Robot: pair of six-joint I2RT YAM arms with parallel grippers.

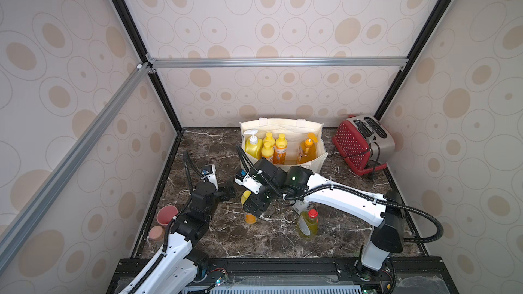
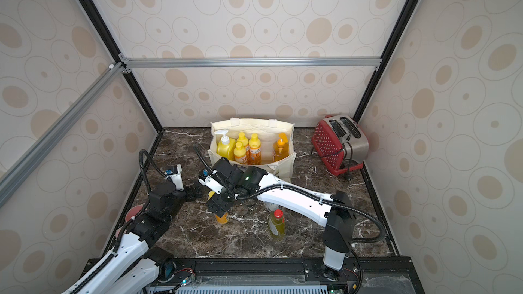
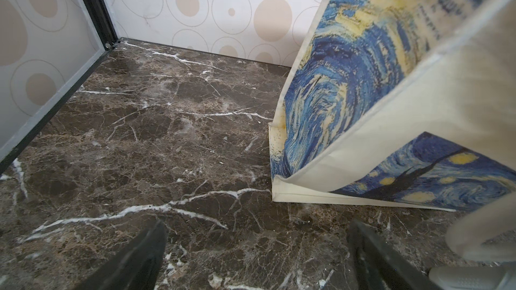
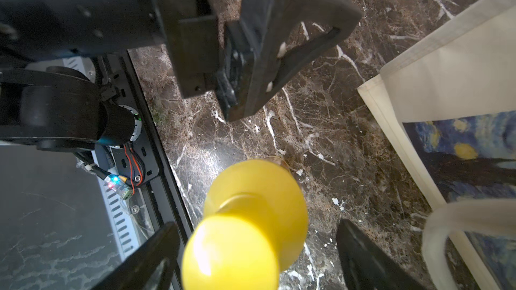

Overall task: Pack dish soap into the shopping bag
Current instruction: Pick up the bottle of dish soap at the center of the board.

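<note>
The right end effector (image 4: 256, 223) hangs spread over a small orange bottle (image 1: 250, 218), whose yellow cap sits between the fingers, unclamped. The bottle stands upright on the tabletop (image 1: 271, 240), in front of the shopping bag (image 1: 283, 128). The left end effector (image 3: 257, 225) is spread and empty beside the bag's corner.

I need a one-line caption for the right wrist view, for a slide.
Open right claw flanking a yellow-capped bottle on the marble table, near the shopping bag.

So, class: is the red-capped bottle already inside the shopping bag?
No, the red-capped bottle stands on the table in front of the shopping bag.
</note>
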